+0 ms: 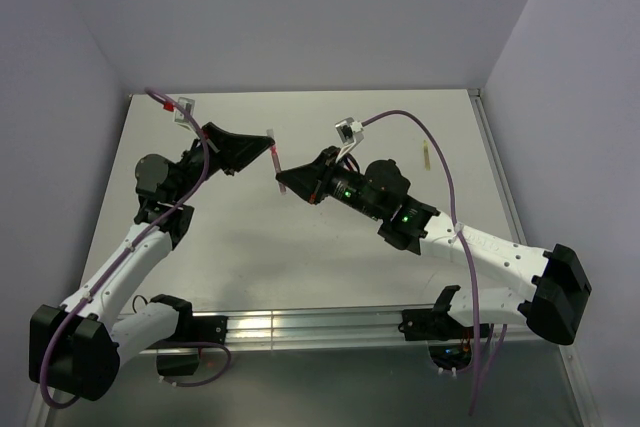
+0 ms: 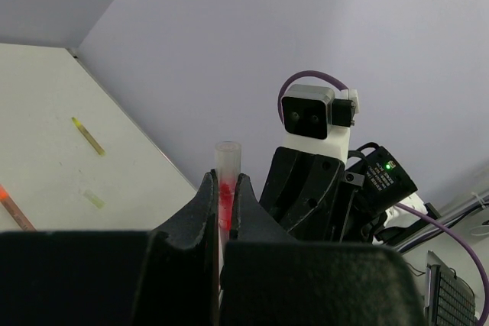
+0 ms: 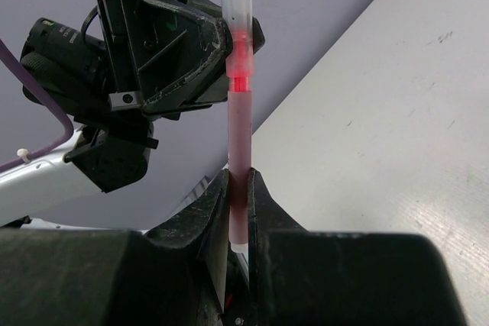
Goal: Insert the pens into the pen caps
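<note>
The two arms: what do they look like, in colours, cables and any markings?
The left arm and right arm both have white links with black joints and bases. The left gripper and right gripper are black with wedge-shaped fingers. A purple cable runs along each arm to a small wrist camera. The right arm's wrist shows green lights.

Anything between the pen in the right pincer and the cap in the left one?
Nothing visible. The red pen, clamped in the right pincer, meets the clear cap held in the left pincer end to end, in line, in mid-air above the table.
</note>
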Controlling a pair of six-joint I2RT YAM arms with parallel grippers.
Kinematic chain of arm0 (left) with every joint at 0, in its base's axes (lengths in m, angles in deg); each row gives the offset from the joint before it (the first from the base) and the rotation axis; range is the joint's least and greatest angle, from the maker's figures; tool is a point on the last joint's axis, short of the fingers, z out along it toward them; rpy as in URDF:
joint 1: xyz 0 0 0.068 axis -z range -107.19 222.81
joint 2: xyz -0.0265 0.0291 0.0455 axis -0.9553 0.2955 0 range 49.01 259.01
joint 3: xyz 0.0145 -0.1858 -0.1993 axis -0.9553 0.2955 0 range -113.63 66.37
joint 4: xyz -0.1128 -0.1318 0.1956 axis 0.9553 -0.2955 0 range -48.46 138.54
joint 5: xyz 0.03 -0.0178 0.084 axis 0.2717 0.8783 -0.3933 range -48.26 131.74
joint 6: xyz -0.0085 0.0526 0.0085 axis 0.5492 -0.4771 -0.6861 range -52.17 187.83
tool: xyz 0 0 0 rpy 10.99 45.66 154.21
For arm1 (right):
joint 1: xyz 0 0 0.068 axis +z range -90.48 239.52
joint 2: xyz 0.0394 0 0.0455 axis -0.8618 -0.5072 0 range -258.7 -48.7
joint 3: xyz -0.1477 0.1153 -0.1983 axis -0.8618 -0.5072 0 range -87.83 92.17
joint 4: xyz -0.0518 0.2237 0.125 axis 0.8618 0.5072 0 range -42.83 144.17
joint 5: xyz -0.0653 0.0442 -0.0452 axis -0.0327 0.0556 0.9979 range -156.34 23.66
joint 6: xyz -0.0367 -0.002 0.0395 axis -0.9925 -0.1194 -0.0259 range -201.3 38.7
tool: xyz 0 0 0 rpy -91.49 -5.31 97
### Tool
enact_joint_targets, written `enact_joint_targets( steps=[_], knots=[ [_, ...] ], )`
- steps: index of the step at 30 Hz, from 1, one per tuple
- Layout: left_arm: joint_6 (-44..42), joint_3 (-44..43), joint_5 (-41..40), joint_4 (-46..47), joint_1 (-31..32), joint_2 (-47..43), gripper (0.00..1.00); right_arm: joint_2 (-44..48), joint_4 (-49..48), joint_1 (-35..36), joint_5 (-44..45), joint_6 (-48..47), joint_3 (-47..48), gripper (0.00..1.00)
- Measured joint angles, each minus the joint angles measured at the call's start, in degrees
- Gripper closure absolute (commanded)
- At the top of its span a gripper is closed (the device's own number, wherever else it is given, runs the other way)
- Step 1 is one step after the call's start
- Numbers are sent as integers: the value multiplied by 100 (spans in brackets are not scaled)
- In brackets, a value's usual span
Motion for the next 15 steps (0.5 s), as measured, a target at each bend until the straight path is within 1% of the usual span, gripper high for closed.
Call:
enact_joint_targets(
  steps=[15],
  knots=[
    [-4,0,-157,-7,203,37,100,-39,-76,0,131,-37,0,100]
  ],
)
